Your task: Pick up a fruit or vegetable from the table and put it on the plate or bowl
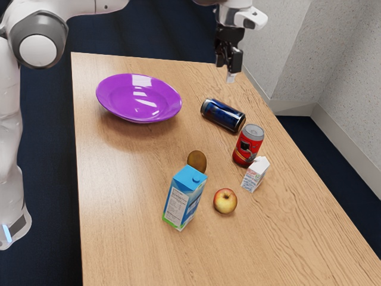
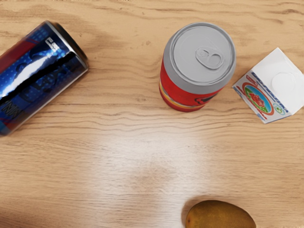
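We are seeing the apple (image 1: 225,201) lying nearest on the wooden table (image 1: 119,244), just to the exterior view's right of an upright blue milk carton (image 1: 184,198). The kiwi (image 1: 197,161) is resting just behind that carton, with a small white carton (image 1: 255,173) and an upright red soda can (image 1: 247,145) to its right. Farther back a blue can (image 1: 222,115) is lying on its side, and the purple bowl (image 1: 139,97) is sitting at far left. Our gripper (image 1: 230,70) is hovering above the table's far end, well apart from both fruits; we cannot tell whether it is spread or pressed together.
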